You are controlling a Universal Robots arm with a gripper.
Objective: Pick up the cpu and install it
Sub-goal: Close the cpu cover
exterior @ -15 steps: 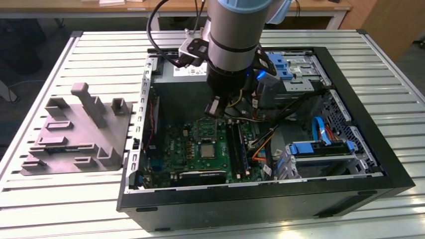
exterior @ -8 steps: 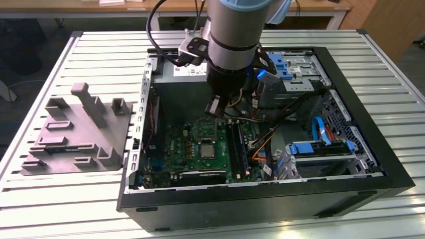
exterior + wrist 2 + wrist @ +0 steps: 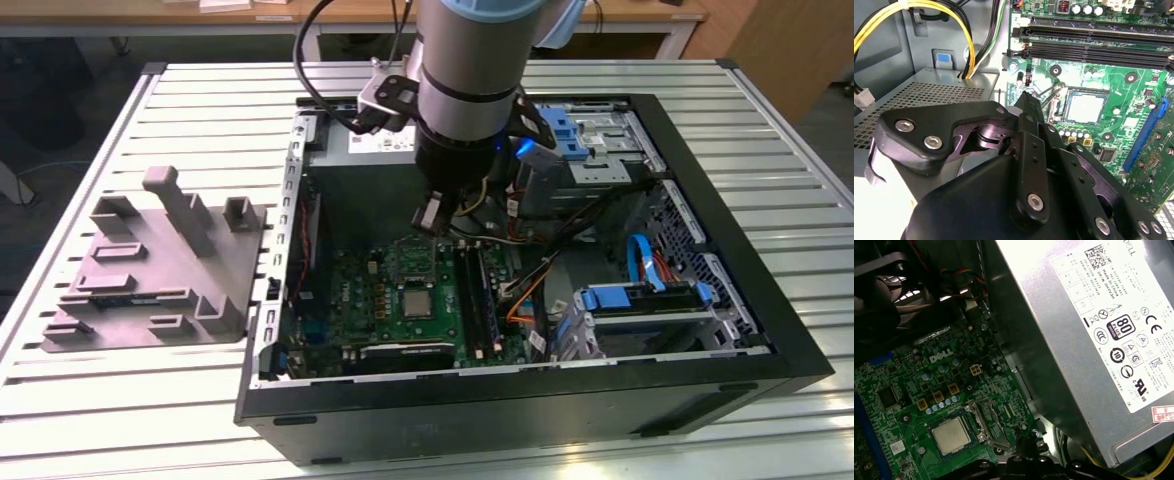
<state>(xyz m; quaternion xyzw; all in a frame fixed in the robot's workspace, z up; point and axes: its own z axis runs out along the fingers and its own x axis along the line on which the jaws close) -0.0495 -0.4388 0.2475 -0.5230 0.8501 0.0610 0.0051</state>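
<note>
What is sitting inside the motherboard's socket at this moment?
The cpu lies flat in the socket on the green motherboard, silver top showing in both wrist views. Its underside and the contacts beneath are covered.

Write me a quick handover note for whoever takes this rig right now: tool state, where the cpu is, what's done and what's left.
Tool: inside the open PC case, above the motherboard, next to the power supply. Its fingers look closed together with nothing visible between them.
Cpu: lying flat in the socket on the motherboard, silver top up; also seen in the first wrist view and the exterior view. The tool is apart from it, not touching.
Done: cpu appears placed in the socket.
Left: the socket's metal frame looks open beside the chip, so it does not appear clamped. The grey fixture sits on the table outside the case.
</note>
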